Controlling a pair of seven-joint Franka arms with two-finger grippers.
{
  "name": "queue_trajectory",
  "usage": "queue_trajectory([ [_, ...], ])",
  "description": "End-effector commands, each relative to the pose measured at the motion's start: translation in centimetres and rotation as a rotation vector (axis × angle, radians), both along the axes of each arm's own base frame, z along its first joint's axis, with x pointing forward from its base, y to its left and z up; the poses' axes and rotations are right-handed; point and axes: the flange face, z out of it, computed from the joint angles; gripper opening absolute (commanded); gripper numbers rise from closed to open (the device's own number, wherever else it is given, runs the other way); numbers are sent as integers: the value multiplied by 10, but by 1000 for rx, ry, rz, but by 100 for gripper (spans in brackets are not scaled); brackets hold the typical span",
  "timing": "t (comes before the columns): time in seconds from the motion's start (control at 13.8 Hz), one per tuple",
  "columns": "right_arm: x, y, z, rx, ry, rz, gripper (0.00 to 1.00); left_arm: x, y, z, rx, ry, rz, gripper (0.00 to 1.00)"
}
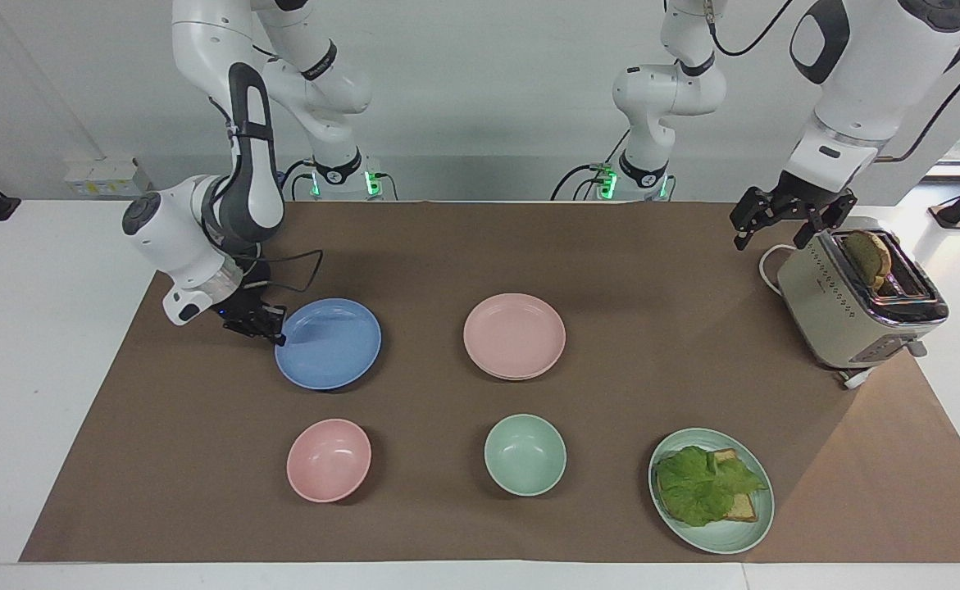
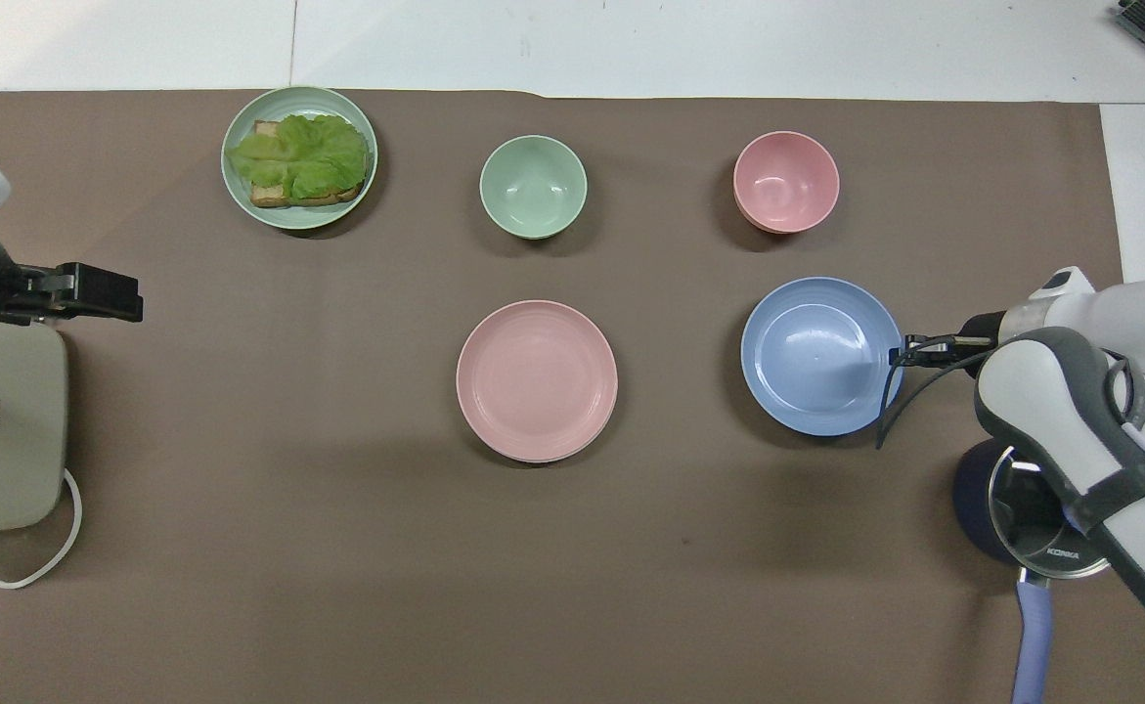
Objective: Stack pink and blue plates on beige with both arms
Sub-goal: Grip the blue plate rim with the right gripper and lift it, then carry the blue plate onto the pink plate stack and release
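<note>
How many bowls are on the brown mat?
2. The pink bowl is toward the right arm's end; the green bowl is beside it, farther from the robots than the pink plate.
</note>
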Motion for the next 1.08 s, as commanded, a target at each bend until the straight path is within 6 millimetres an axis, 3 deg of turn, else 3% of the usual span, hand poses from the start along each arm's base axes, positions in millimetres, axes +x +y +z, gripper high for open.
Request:
queue_trajectory([
  [0.0,1,32,50,39,15,-34,0,-2,4,3,16,9,-7,100],
  [0.22,9,76,78,57,45,-51,0,-2,4,3,16,9,-7,100],
  [0.51,2,184,84,37,59,-102,0,-2,4,4,16,7,-7,100],
  [0.72,-16,262,81,-5,59,-107,0,-2,4,3,16,9,-7,100],
  [1.01,-25,308,57,-6,9,-60,0,-2,3,3,16,9,-9,100],
])
